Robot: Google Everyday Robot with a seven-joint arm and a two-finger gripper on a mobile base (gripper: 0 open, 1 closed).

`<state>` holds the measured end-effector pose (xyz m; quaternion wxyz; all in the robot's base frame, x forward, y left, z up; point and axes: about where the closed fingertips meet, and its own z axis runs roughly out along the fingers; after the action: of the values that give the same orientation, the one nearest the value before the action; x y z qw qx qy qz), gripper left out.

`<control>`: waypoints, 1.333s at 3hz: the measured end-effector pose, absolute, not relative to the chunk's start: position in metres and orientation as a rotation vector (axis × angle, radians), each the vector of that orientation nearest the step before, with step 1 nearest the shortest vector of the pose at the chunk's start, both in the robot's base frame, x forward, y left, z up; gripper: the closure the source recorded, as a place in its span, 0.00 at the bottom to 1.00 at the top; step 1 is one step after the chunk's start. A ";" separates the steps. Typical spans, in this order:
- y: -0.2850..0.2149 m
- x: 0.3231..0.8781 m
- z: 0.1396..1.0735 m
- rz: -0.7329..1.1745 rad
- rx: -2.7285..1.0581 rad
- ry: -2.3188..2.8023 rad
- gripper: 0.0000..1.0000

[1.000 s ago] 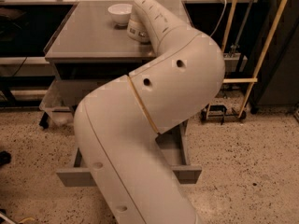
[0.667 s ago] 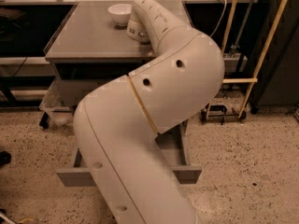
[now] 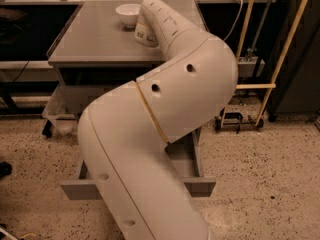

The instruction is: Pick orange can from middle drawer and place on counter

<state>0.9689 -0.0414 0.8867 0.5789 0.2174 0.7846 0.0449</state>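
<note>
My arm fills the middle of the camera view and reaches back over the counter (image 3: pixel 95 39). Its far end with the gripper (image 3: pixel 144 37) hangs low over the counter's rear, just right of a white bowl (image 3: pixel 128 13). The arm's last link covers part of the gripper from here. The orange can is hidden. Below the counter the middle drawer (image 3: pixel 201 186) is pulled out towards me. My arm covers most of its inside, and the small visible part at the right shows only bare grey floor.
A clear plastic bin (image 3: pixel 59 115) sits on the floor left of the cabinet. Yellow poles (image 3: pixel 280 59) and a small wheeled base (image 3: pixel 239 120) stand to the right. Cables hang at the back right. Speckled floor surrounds the open drawer.
</note>
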 end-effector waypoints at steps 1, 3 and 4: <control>-0.042 0.969 0.887 0.105 0.508 1.835 0.00; -0.147 0.950 0.895 0.283 0.689 1.841 0.00; -0.235 0.941 0.880 0.303 0.859 1.853 0.00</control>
<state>0.9412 -0.2348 0.8800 0.5128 0.3570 0.7706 0.1258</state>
